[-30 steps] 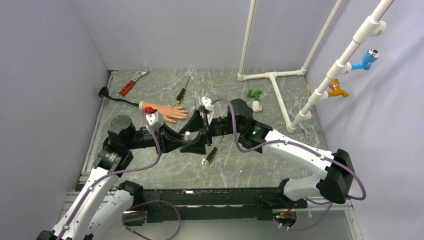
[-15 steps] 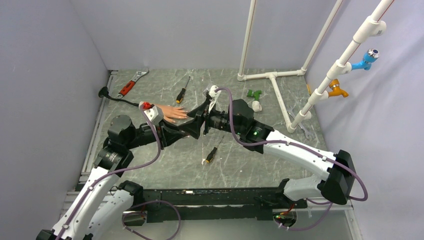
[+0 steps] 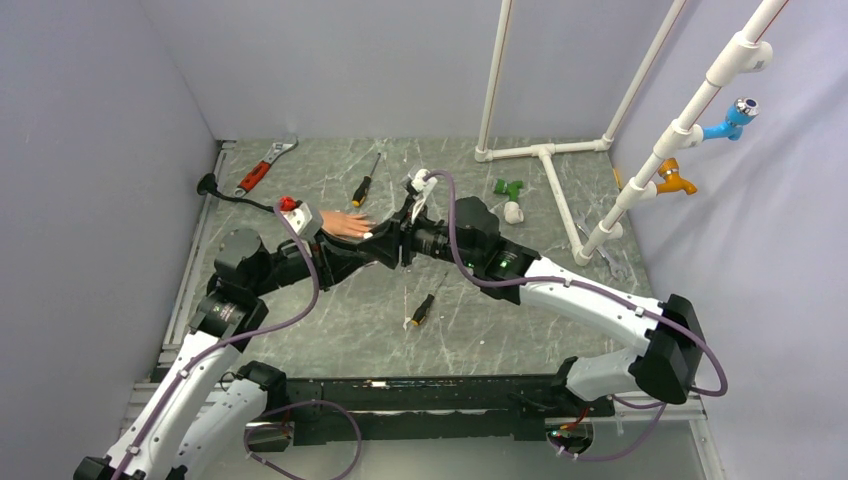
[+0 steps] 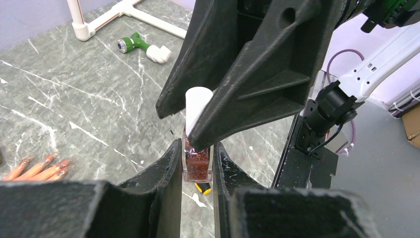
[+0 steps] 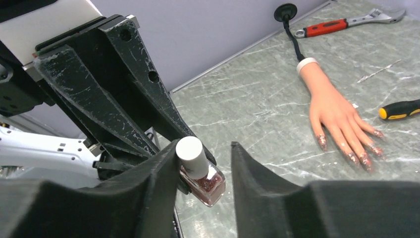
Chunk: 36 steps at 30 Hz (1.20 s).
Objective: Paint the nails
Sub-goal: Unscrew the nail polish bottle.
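I see left hand [image 4: 197, 151] clamped on polish bottle [image 4: 197, 167]. Right hand [image 5: 204, 151] straddles its white cap [image 5: 190, 154], jaws apart. Nails [image 5: 365, 159] on mannequin hand [image 5: 331, 109], flat on bench [image 5: 257, 99] beyond both.

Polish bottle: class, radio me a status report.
Left gripper shut on glass bottle of red glitter polish. Right gripper open around its white cap. Flesh-coloured rubber mannequin hand lies apart, nails unobstructed.
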Each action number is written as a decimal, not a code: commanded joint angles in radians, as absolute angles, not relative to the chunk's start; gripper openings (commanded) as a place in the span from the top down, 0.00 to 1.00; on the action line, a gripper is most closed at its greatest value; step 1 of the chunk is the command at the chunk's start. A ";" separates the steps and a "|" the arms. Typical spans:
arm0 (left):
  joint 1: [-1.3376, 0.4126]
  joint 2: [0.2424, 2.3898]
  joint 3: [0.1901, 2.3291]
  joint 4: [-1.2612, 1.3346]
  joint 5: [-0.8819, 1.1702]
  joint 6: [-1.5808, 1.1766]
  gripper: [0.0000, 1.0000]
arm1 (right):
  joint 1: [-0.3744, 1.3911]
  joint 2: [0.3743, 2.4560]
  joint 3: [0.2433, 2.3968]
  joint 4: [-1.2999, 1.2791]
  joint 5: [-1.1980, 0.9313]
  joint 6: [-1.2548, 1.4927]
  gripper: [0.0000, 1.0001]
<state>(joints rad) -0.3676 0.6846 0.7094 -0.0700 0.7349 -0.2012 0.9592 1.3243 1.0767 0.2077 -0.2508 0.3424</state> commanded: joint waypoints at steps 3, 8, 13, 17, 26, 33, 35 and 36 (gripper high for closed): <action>-0.356 0.679 0.718 -0.008 0.731 -0.221 1.00 | 0.961 1.350 1.141 0.212 -0.259 0.335 0.77; -0.347 0.692 0.726 -0.008 0.747 -0.231 1.00 | 0.960 1.339 1.111 0.238 -0.354 0.291 0.98; -0.336 0.697 0.730 0.005 0.808 -0.237 1.00 | 0.941 1.324 1.073 0.269 -0.537 0.250 1.00; -0.334 0.692 0.721 0.058 0.924 -0.245 1.00 | 0.911 1.313 1.054 0.305 -0.717 0.250 1.00; -0.334 0.699 0.698 0.172 1.125 -0.303 1.00 | 0.877 1.319 1.054 0.327 -0.997 0.242 1.00; -0.334 0.701 0.689 0.216 1.168 -0.335 1.00 | 0.876 1.317 1.061 0.324 -1.017 0.239 1.00; -0.334 0.700 0.690 0.208 1.163 -0.329 1.00 | 0.876 1.315 1.064 0.312 -1.010 0.230 0.85; -0.334 0.698 0.691 0.203 1.159 -0.325 1.00 | 0.876 1.314 1.067 0.304 -1.008 0.225 0.74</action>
<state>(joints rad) -0.3370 0.7013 0.6773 0.1047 1.1526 -0.3279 0.8608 1.3254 1.0554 0.3294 -0.9379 0.2428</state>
